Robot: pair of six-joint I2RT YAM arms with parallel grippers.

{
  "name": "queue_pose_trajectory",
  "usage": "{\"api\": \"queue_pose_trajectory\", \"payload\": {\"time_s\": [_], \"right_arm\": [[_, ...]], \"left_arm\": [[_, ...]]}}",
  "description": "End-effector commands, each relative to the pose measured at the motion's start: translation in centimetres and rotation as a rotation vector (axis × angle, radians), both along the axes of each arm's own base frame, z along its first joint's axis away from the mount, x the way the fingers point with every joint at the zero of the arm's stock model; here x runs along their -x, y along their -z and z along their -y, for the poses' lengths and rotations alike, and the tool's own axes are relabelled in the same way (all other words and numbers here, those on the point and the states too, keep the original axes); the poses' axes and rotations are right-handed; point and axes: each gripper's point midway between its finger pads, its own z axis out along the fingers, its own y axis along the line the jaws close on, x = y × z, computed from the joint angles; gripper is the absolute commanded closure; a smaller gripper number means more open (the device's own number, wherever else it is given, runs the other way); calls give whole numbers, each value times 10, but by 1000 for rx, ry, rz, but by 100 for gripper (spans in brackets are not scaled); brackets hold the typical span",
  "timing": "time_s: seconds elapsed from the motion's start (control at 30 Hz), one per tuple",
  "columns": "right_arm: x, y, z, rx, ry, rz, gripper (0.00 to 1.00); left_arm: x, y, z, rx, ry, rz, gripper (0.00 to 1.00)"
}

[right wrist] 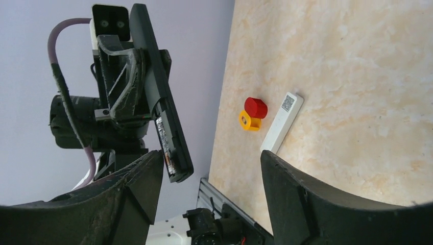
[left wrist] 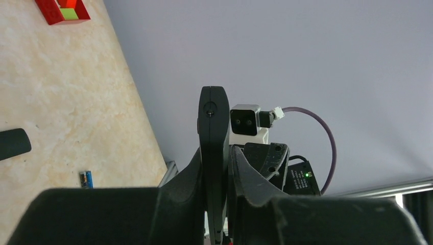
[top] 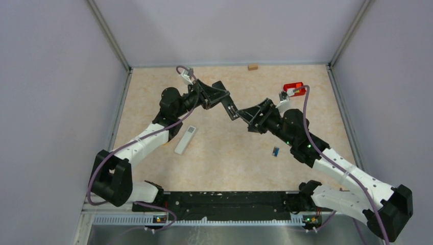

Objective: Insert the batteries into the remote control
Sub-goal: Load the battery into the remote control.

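The left gripper [top: 218,98] is pinched tight on a black remote control [right wrist: 153,71] and holds it in the air above the tabletop [top: 230,168]. Under the left arm, a white flat plate [top: 185,139] lies on the tabletop. The right gripper [right wrist: 209,158] has its fingers spread wide with nothing between them, just beside the remote's free end. Farther right, a small blue battery [top: 275,151] lies on the tabletop beside the right arm. A red box [top: 294,88] sits behind it.
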Motion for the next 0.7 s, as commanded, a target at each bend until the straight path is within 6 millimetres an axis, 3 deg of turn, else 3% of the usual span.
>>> {"api": "queue_pose_trajectory", "payload": {"time_s": [0.0, 0.2, 0.4, 0.57, 0.67], "right_arm": [[7, -46, 2, -111, -37, 181, 27], [13, -50, -6, -141, -95, 239, 24], [10, -46, -17, -18, -158, 328, 22], [24, -61, -38, -10, -323, 410, 23], [35, -67, -52, -52, -437, 416, 30]], "left_arm": [[9, -32, -3, 0, 6, 132, 100], [13, -33, -1, 2, 36, 143, 100], [25, -39, 1, 7, 91, 176, 100], [40, -41, 2, -6, 161, 216, 100], [48, -40, 2, -17, 197, 235, 100]]}}
